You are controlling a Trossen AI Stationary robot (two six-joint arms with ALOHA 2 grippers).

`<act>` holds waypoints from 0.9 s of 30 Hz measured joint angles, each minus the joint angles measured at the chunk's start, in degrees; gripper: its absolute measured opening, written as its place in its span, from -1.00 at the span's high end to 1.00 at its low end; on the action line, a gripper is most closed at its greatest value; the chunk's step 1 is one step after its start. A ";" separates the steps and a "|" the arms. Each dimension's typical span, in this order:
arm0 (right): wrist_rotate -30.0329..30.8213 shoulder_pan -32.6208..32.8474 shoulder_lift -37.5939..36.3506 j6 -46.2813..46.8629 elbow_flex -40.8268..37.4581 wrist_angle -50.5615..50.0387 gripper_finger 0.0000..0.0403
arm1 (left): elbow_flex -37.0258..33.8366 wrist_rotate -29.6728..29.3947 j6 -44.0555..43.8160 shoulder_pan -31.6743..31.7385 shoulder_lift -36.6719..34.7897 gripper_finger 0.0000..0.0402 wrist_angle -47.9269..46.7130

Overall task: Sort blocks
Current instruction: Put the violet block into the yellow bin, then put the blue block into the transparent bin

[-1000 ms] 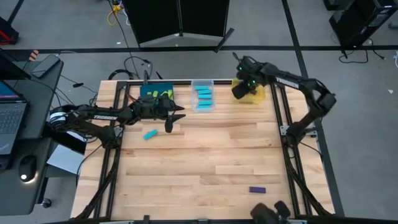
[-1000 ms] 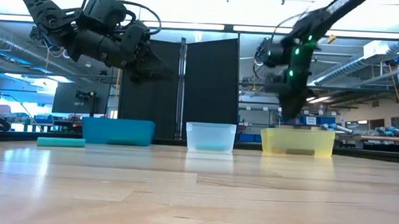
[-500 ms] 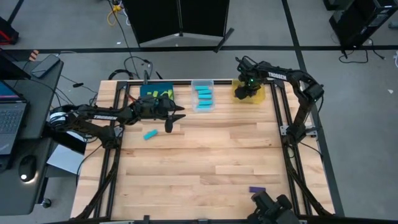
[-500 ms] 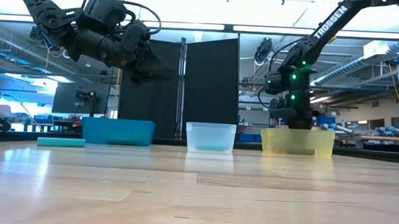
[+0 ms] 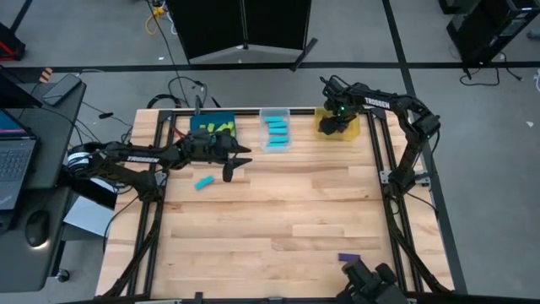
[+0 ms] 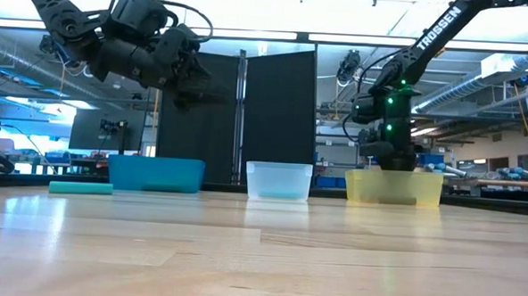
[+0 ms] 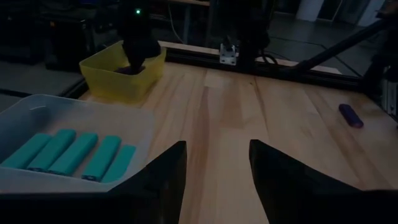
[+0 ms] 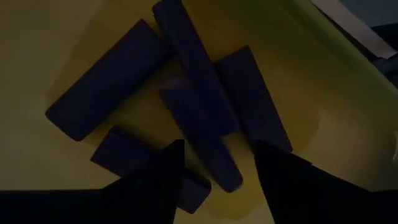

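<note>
My right gripper points down inside the yellow bin at the far right, open above several purple blocks. One long purple block lies across the others, and its end reaches between my spread fingers. My left gripper hangs open above the table near the clear bin, with nothing between its fingers. The clear bin holds several cyan blocks. Lime green blocks lie in the blue bin. A loose cyan block lies flat on the table, and a loose purple block lies near the front edge.
The three bins stand in a row along the far edge: blue, clear, yellow. Bare wood stretches across the middle of the table. A dark object reaches in over the near edge beside the purple block.
My right gripper has come down from above the yellow bin into it, the arm folding in toward the far edge, and is still opening.
</note>
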 joint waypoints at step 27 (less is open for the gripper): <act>-1.98 35.98 -27.83 2.59 -19.39 25.68 0.95 | 21.92 -20.82 2.61 -20.30 -0.02 0.96 -55.97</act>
